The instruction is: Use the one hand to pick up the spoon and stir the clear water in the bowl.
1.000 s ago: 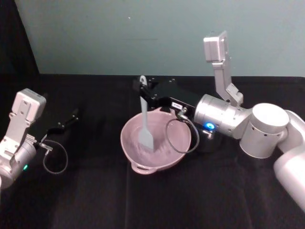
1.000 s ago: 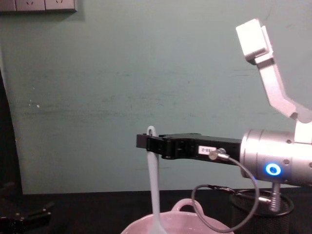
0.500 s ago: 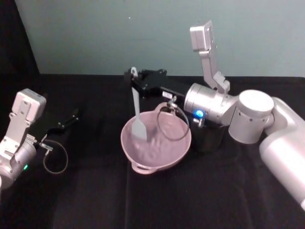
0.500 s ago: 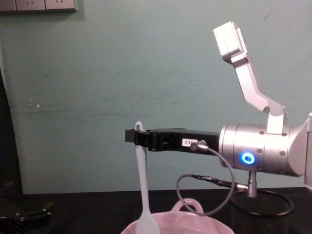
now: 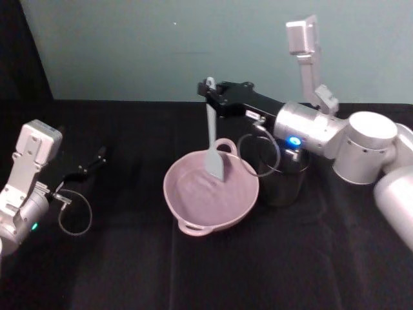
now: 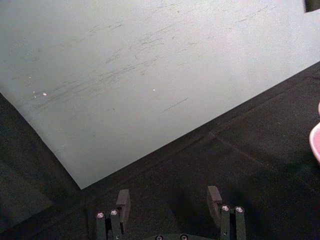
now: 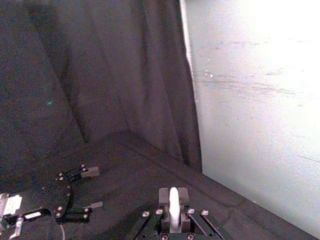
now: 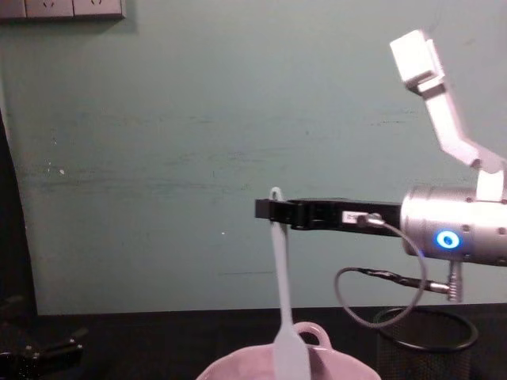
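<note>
Left gripper [image 6: 169, 197]: parked far left, fingers spread.
Bowl [image 5: 193, 201]: centre, water barely discernible.
Spoon [image 5: 215, 165]: upright, blade swept from bowl's left side to far rim; stirring apparently under way.
Right gripper [image 5: 210, 90]: pinching spoon's handle top.

Scuffed pale green wall [image 8: 158, 158] behind a black-draped table [image 5: 193, 278].

The bowl [image 5: 170, 194] is set centrally on the desk [image 5: 129, 271], a mesh cup [image 5: 285, 188] just right of it; the spoon [image 5: 211, 139] is held upright above its rear half (by the right end effector [image 5: 208, 88]).
</note>
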### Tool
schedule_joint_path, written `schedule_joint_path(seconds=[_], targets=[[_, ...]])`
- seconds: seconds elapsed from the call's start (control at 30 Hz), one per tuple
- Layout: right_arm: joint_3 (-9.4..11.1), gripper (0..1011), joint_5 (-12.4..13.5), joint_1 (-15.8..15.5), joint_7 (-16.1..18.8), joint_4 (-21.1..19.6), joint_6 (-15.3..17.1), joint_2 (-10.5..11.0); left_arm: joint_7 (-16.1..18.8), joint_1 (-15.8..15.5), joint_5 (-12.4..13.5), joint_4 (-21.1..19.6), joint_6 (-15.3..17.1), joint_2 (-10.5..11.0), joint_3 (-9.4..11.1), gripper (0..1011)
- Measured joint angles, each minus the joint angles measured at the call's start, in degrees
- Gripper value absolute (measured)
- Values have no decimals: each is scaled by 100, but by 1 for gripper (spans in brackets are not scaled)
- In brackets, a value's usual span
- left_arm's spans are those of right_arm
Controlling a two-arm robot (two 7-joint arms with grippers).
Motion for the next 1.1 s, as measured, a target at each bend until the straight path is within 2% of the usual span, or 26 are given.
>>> schedule_joint_path(seconds=[0.17,0.37,0.6,0.87,1.1], targets=[[122,109,61,-282,-126,-435,92,251,0,0,0,0,0,0,0,1011],[172,109,103,-597,-239,-894,169,473,0,0,0,0,0,0,0,1011],[155,109,121,-881,-313,-1327,195,611,0,0,0,0,0,0,0,1011],[18,109,136,-980,-276,-1517,170,596,0,0,0,0,0,0,0,1011],[-190,109,131,-831,-120,-1327,116,391,0,0,0,0,0,0,0,1011]])
